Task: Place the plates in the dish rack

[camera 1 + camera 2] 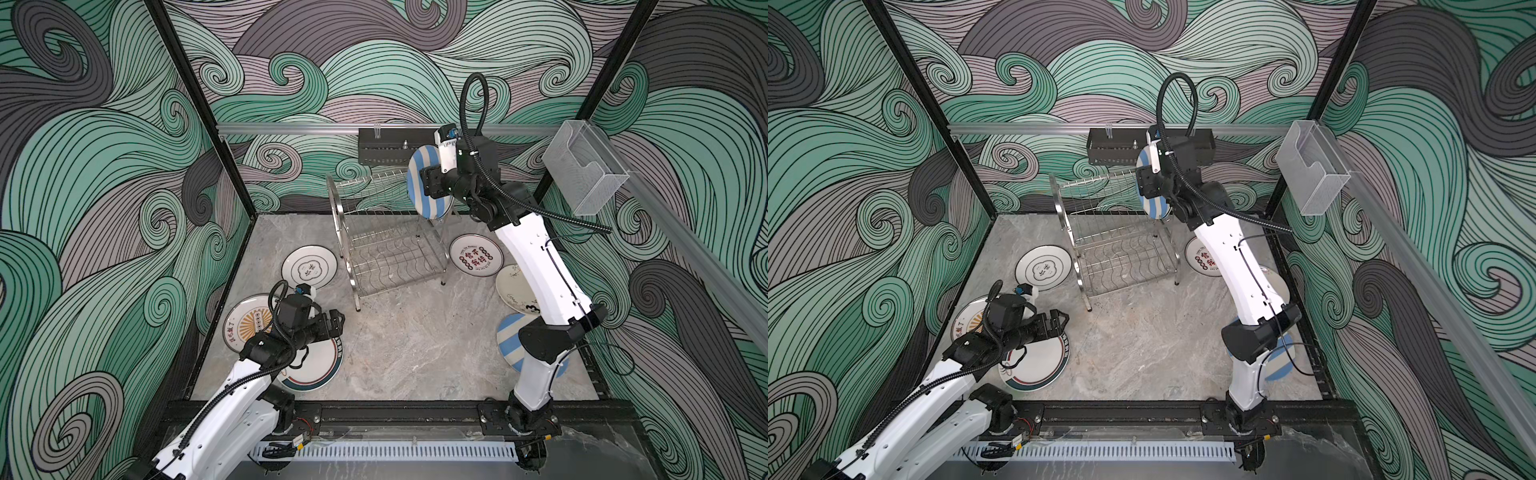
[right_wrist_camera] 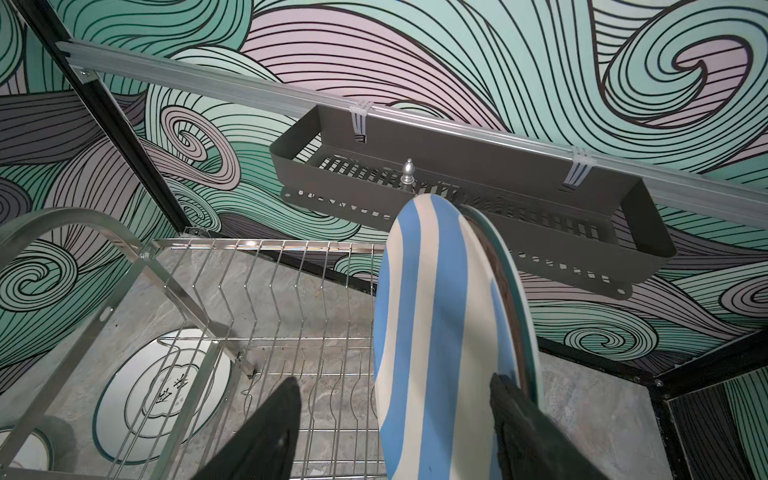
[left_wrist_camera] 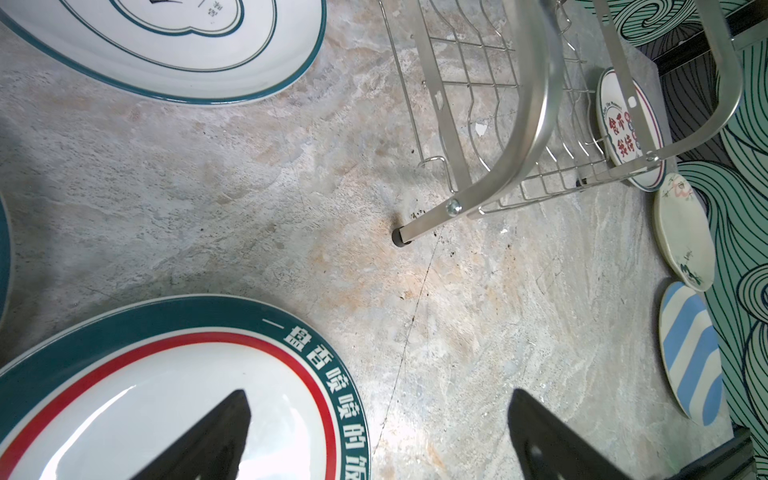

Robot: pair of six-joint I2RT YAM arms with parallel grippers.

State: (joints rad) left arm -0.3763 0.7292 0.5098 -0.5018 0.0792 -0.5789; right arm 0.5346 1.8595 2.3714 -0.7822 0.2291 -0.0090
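Observation:
The dish rack [image 1: 386, 249] [image 1: 1117, 245] stands at the back of the table. A blue-white striped plate [image 2: 436, 311] [image 1: 415, 174] stands upright at the right end of its upper tier, with a teal-edged plate [image 2: 512, 270] close behind it. My right gripper [image 2: 397, 378] is open around the striped plate; one finger is clear of it and the other sits at its back rim. My left gripper [image 3: 379, 395] [image 1: 338, 322] hangs open over the edge of a teal-and-red-rimmed plate [image 3: 166, 395] [image 1: 316, 370] that lies flat.
On the table lie a teal-rimmed plate [image 1: 309, 266], a sunburst plate [image 1: 245, 324], a red-character plate [image 1: 476, 254], a cream plate [image 1: 513, 286] and a striped plate [image 1: 509, 336]. A black perforated tray [image 1: 390, 149] hangs on the back rail and a clear box [image 1: 582, 166] on the right rail.

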